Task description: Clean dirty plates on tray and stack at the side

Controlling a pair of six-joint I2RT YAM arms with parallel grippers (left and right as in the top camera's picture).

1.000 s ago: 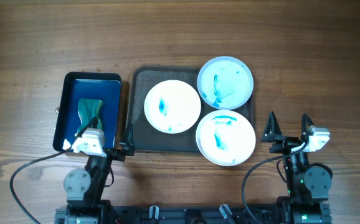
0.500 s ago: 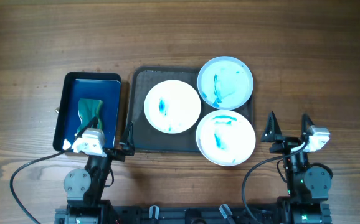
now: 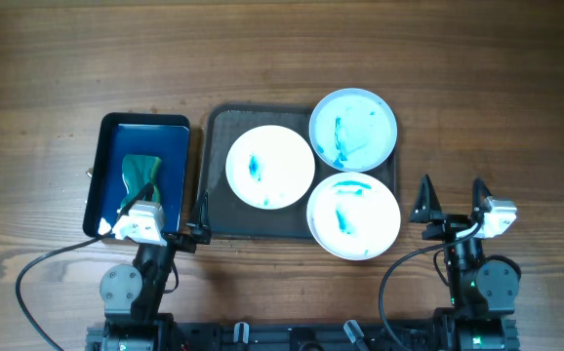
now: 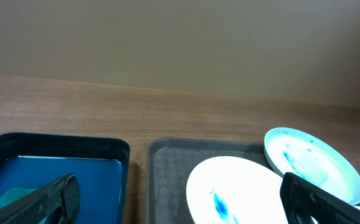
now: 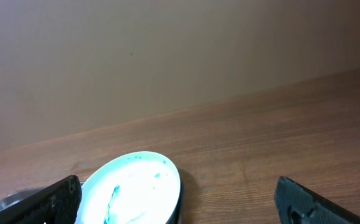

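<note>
Three white plates with blue-teal smears lie on the dark grey tray [image 3: 218,175]: one at its left middle [image 3: 269,167], a more bluish one at the back right [image 3: 353,128], one at the front right [image 3: 353,215] overhanging the rim. My left gripper [image 3: 178,210] is open and empty at the tray's front left corner. My right gripper [image 3: 451,200] is open and empty, right of the front plate. The left wrist view shows the tray [image 4: 167,168], the middle plate [image 4: 242,193] and the bluish plate [image 4: 314,165]. The right wrist view shows the bluish plate [image 5: 133,196].
A narrow glossy blue tray [image 3: 111,132] stands left of the grey tray, holding a teal cloth [image 3: 141,174]; it also shows in the left wrist view [image 4: 55,162]. Bare wooden table [image 3: 497,117] lies to the right and behind.
</note>
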